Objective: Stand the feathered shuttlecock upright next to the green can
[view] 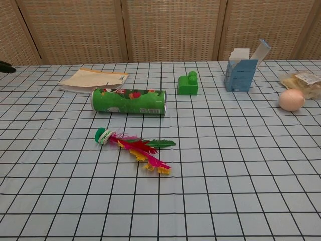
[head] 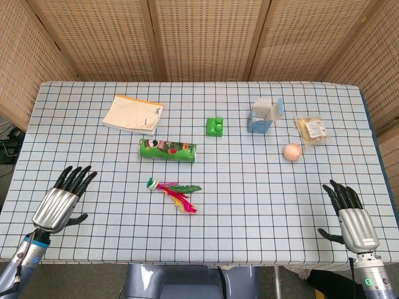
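The feathered shuttlecock [head: 173, 192] [view: 134, 145] lies flat on the checked cloth, its green and white base at the left and its red, yellow and green feathers trailing right. Just behind it the green can [head: 167, 149] [view: 129, 101] lies on its side. My left hand [head: 61, 200] hovers over the table's front left, fingers spread and holding nothing, well left of the shuttlecock. A dark fingertip [view: 6, 67] shows at the chest view's left edge. My right hand [head: 350, 217] is at the front right edge, fingers apart and empty.
A notebook [head: 133, 114] lies at the back left. A green toy block [head: 215, 126], an open blue carton [head: 265, 116], a wrapped snack [head: 311, 129] and an egg-like ball [head: 292, 151] stand across the back right. Wicker screens close off the far side.
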Controlling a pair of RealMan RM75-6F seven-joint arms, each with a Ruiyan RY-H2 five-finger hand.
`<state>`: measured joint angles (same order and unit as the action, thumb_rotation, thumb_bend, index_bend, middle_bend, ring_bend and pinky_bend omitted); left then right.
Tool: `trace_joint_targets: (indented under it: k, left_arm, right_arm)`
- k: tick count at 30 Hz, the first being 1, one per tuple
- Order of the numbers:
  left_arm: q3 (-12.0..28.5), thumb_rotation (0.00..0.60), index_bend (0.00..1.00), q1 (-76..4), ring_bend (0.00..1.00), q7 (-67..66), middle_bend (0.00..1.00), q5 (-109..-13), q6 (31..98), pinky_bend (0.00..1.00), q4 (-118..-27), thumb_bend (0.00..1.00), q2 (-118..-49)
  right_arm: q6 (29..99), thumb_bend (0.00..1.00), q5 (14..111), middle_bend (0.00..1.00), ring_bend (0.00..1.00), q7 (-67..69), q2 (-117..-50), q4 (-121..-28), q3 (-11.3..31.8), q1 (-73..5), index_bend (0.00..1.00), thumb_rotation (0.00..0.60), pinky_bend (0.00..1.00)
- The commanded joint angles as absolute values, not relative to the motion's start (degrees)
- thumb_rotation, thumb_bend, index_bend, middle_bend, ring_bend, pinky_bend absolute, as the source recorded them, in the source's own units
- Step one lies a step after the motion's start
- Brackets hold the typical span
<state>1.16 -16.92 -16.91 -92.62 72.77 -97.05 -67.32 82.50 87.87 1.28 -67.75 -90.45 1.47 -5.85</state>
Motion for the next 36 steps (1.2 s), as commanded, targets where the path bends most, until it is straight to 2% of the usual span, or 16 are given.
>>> trace_joint_targets:
  k: [1, 6, 21, 31, 36]
  left_arm:
    - [3.11, 0.6, 0.0, -22.15, 0.0, -21.54, 0.0, -92.59, 66.61, 0.0, -99.63, 0.0, -67.59]
    - [5.22, 0.6, 0.02, -27.45, 0.0, -26.59, 0.0, -91.69, 60.87, 0.0, -99.77, 0.0, -71.49]
    - [10.87, 0.6, 0.3, -38.13, 0.0, -40.5, 0.0, -79.2, 50.72, 0.0, -98.57, 0.0, -85.74]
    - [10.48, 0.6, 0.44, -43.06, 0.0, -50.01, 0.0, -69.99, 49.31, 0.0, -95.14, 0.0, -94.09]
    - [9.78, 0.6, 0.49, -44.47, 0.0, -52.02, 0.0, -67.7, 49.49, 0.0, -92.92, 0.07, -96.92]
  right_arm:
    - [82.45, 0.01, 87.7, 0.0, 0.0, 1.42, -67.78, -90.34, 1.61, -5.87, 0.0, 0.6, 0.0]
    - [82.29, 0.01, 87.39, 0.0, 0.0, 1.67, -67.79, -90.08, 1.78, -5.92, 0.0, 0.6, 0.0]
    - [81.45, 0.01, 85.92, 0.0, 0.0, 4.75, -67.27, -89.21, 2.5, -6.09, 0.01, 0.6, 0.0]
    - [80.81, 0.01, 84.84, 0.0, 0.0, 7.7, -66.61, -88.6, 3.0, -6.12, 0.01, 0.6, 0.0]
    - [81.23, 0.01, 85.09, 0.0, 0.0, 8.87, -66.38, -88.55, 3.13, -6.01, 0.01, 0.6, 0.0]
